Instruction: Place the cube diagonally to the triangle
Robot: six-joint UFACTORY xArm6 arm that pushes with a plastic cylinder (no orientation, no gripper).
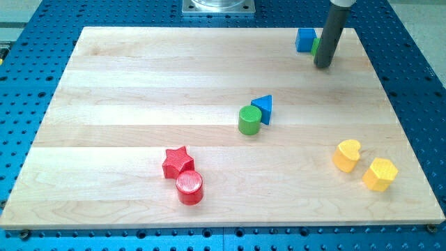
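A blue cube point(304, 40) sits near the view's top right of the wooden board point(125, 104). A blue triangle point(263, 107) lies near the middle, touching a green cylinder point(249, 120) at its lower left. My tip point(323, 65) rests on the board just right of and below the cube. The rod hides most of a green block point(316, 47) that sits against the cube's right side; its shape cannot be made out.
A red star point(177, 161) and a red cylinder point(189, 187) sit together at the lower middle left. A yellow heart point(346, 155) and a yellow hexagon point(380, 173) sit at the lower right. Blue perforated table surrounds the board.
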